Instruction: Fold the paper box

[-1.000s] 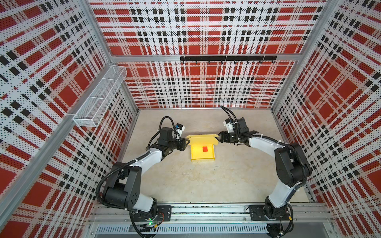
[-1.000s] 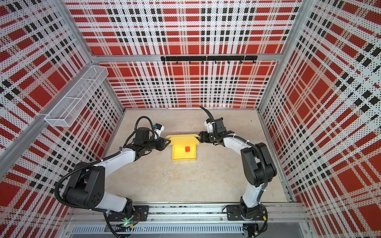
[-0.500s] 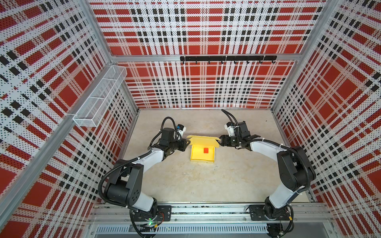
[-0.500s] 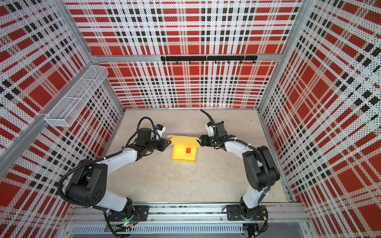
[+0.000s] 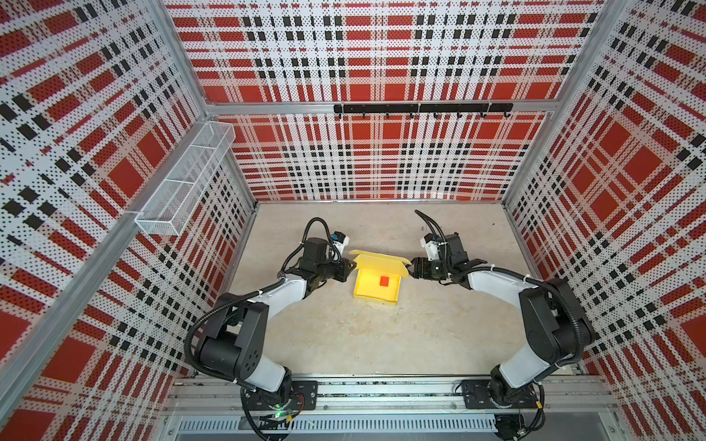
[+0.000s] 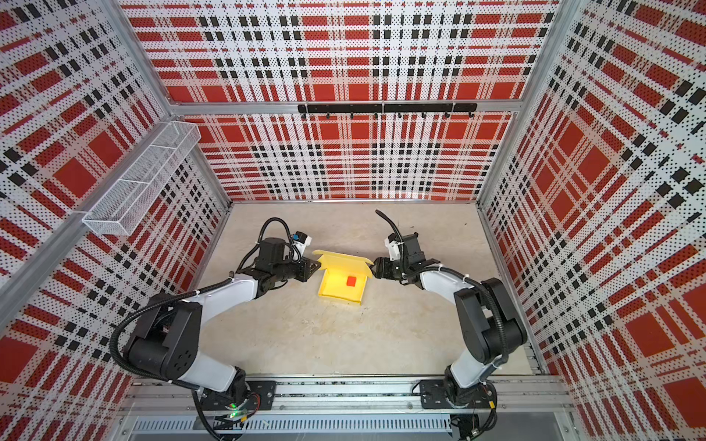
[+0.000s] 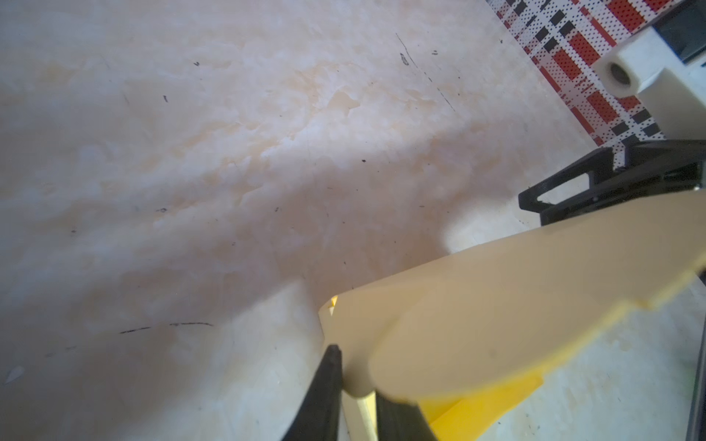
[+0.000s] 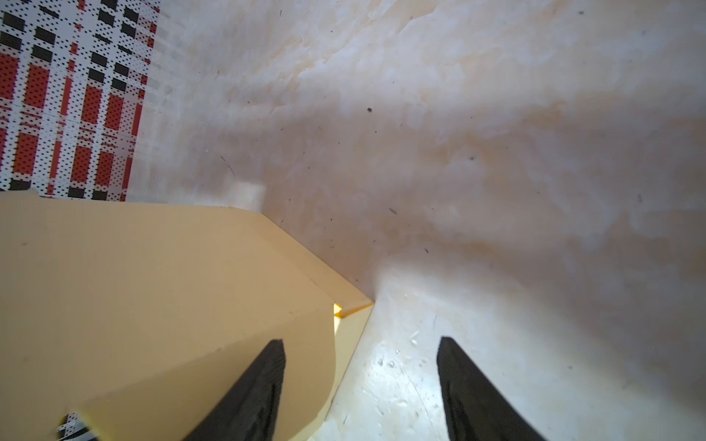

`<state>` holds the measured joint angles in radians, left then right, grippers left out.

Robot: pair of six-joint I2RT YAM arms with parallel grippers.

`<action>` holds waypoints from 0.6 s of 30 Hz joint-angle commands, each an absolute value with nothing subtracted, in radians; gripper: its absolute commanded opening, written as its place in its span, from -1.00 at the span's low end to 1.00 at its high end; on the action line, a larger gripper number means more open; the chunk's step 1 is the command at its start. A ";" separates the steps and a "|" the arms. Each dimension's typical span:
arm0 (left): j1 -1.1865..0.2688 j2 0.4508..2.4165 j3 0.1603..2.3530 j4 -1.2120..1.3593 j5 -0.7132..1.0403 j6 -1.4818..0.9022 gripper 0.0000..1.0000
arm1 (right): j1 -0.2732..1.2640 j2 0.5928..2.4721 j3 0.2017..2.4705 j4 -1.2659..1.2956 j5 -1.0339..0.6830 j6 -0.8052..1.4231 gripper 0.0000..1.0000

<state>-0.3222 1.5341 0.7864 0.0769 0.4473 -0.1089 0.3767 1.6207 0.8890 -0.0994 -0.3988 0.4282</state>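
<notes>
Yellow paper box seemingly pinched by left claw; right claw agape

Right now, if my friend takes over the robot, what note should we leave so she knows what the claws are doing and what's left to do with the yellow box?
Left claw: shut, pinching the paper box at its far left corner.
Right claw: open, with its jaws either side of the far right corner, gripping nothing.
Box: mid-table, between the claws, with a red square inside.
Done: the walls are up, so the tray is formed.
Left: the lid flap stands raised at the far side. It probably needs folding down over the tray and tucking in.
</notes>
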 commanded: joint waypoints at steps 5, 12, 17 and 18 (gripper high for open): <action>-0.342 1.543 0.813 0.089 0.446 -0.132 -0.66 | 0.400 1.538 0.820 0.004 -0.393 0.471 0.29; -0.345 1.543 0.824 0.081 0.442 -0.130 -0.75 | 0.402 1.480 0.750 0.034 -0.404 0.466 0.27; -0.346 1.534 0.830 0.077 0.447 -0.137 -0.77 | 0.429 1.451 0.722 0.032 -0.409 0.454 0.26; -0.347 1.531 0.829 0.077 0.452 -0.134 -0.77 | 0.442 1.442 0.717 0.043 -0.405 0.453 0.26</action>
